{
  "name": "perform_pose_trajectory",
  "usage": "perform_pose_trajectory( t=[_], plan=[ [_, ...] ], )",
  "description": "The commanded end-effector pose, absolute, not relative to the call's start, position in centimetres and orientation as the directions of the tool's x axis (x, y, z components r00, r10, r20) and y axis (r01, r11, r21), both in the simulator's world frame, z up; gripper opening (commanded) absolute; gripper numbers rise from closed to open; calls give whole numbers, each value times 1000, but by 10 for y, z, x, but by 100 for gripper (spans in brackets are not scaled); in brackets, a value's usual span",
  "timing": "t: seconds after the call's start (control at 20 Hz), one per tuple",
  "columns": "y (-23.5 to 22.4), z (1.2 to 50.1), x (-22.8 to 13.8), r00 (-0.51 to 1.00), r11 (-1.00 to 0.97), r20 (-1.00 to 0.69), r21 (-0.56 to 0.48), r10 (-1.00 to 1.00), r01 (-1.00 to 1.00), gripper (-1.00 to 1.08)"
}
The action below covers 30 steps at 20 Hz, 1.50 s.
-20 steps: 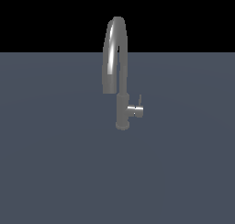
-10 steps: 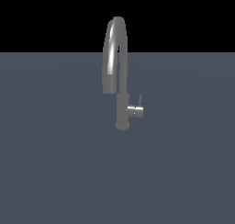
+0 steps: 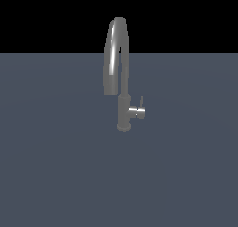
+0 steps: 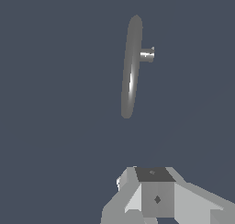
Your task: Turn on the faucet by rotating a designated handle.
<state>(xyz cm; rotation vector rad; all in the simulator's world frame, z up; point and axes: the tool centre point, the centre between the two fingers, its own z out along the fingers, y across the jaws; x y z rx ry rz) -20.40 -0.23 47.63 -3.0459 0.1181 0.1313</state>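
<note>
**Inspector A:** Exterior view first. We record the faucet [image 3: 122,77] standing upright on a plain dark grey counter [image 3: 56,175], a little to the exterior view's right of centre. Its long axis is vertical: a slim column rising into a high arch whose spout end comes down on the exterior view's left side of the column.

**Inspector B:** And the handle [image 3: 137,111]?

**Inspector A:** A short horizontal stub low on the column, pointing to the exterior view's right, with a thin lever pin standing up from it. We see nothing else on the counter near it. No arm shows in this view.

**Inspector B:** Room to move?

**Inspector A:** Bare counter lies on every side of the base. The far edge of the counter meets a black background behind the arch.

**Inspector B:** Wrist view next.

**Inspector A:** We look down on the faucet [image 4: 131,67] from above; the arch reads as one long narrow band, and the handle [image 4: 147,54] juts sideways from it near one end. The pincer [image 4: 156,198] sits well apart from the faucet, touching nothing. Only its grey body shows at the frame edge, so we cannot tell how far its fingers are apart. Nothing lies between it and the handle.
</note>
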Motion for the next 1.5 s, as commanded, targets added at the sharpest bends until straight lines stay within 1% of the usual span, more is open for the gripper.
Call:
perform_pose_trajectory(
  t=[0.0, 0.4, 0.8, 1.15, 1.45],
  plan=[
    [-4, 473, -191, 987, -986, -122, -118, -106, -120, -100],
    [-14, 457, -146, 946, -939, -247, -217, -211, -266, -100],
    [-27, 433, -102, 874, -857, -385, -298, -295, -421, -100],
    [-42, 406, -66, 787, -755, -511, -347, -345, -557, -100],
    [-56, 377, -38, 692, -643, -622, -368, -366, -671, -100]
  ],
)
